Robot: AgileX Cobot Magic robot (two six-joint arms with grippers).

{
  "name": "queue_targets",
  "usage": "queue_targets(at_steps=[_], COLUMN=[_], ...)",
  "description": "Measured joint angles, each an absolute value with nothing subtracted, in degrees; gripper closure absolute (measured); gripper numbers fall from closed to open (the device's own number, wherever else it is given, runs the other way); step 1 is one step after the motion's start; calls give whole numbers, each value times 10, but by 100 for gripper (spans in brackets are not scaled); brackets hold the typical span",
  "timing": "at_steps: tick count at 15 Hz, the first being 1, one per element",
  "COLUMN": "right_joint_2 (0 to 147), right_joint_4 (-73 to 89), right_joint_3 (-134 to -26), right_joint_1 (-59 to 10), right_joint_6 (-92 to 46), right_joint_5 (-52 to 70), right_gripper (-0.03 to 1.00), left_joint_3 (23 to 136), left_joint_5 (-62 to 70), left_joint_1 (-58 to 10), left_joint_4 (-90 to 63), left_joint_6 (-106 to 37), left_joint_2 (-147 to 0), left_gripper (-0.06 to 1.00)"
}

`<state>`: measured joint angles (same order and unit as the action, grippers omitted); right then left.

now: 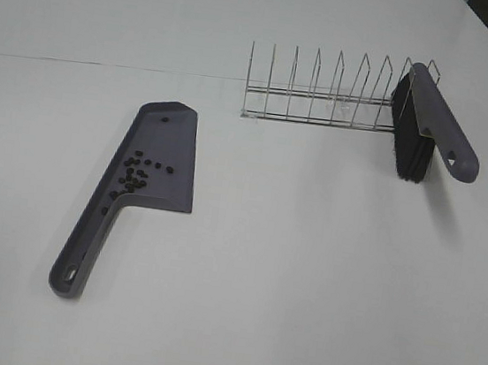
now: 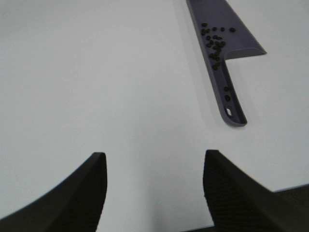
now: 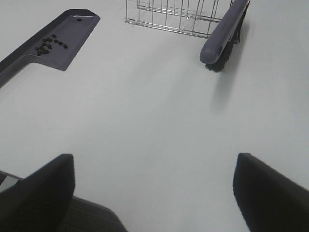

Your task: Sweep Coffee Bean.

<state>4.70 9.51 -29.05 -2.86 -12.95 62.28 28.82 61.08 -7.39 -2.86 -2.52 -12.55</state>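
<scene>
With the left gripper (image 2: 152, 193) part open and right gripper (image 3: 154, 193) spread wide, both empty, the coffee beans (image 1: 136, 173), heaped in the dustpan (image 1: 164, 192) at 9 o'clock of the brush (image 1: 438, 126), could be spilled if its handle were tilted on lifting.

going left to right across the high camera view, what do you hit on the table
dustpan holding the coffee beans → wire rack → brush leaning at the rack's right end
</scene>
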Motion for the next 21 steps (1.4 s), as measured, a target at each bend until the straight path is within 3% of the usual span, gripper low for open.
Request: queue_targets(at_steps=[8, 21], right_joint_2=[47, -2], right_joint_4=[96, 96], right_joint_3=[-290, -290], right_joint_1=[22, 23], right_joint_6=[-129, -129], right_joint_5=[622, 621], right_gripper=[16, 16], left_joint_3=[288, 288], left_joint_5=[610, 609], left_joint_1=[-27, -20], left_joint_4=[-29, -29], left_joint_6=[-25, -25], left_joint_2=[1, 3], left_gripper=[40, 40])
